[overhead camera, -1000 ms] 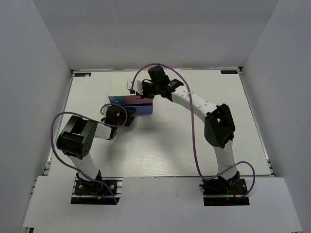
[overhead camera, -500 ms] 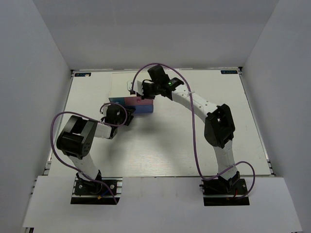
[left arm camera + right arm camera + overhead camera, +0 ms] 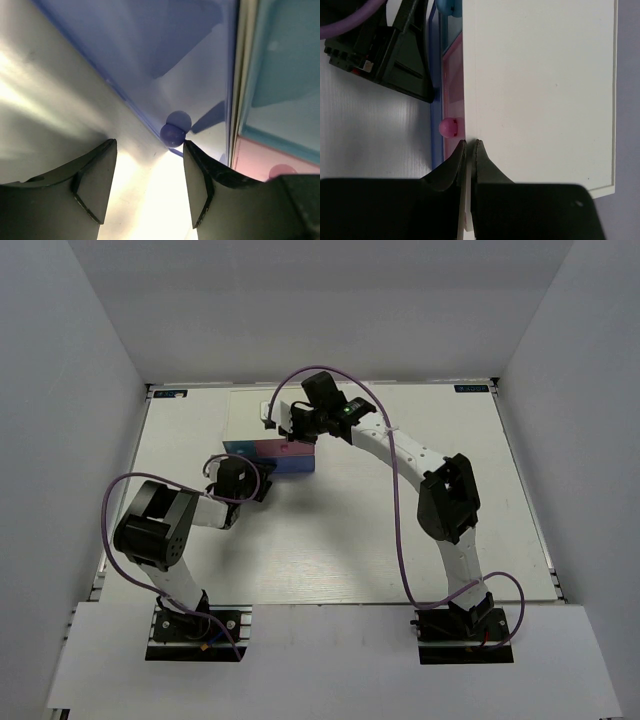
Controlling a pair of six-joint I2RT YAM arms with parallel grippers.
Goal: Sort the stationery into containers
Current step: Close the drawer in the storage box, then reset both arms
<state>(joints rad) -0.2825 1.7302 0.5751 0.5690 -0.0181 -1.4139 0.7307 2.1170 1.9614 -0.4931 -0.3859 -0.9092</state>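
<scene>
The containers are the drawers of a small white-topped box (image 3: 270, 452). In the left wrist view its wide blue-lavender drawer front (image 3: 165, 55) fills the top, and its round knob (image 3: 175, 131) sits just beyond my fingertips, close to the right finger (image 3: 200, 185). My left gripper (image 3: 150, 185) is open with nothing between its fingers. A light blue drawer (image 3: 285, 65) and a pink drawer (image 3: 265, 160) show at the right. My right gripper (image 3: 469, 150) is shut, its tips on the front edge of the white top (image 3: 540, 90), beside the pink knob (image 3: 448, 127). The stationery is out of view.
The left gripper's black body (image 3: 390, 55) lies right in front of the drawers in the right wrist view. The white table (image 3: 400, 530) is walled on three sides. The right arm (image 3: 400, 450) arches over the box from the right, trailing a purple cable (image 3: 400, 520).
My left jaws have spread wider in front of the blue-lavender drawer. The right gripper has shifted slightly left and away over the box top, still shut.
</scene>
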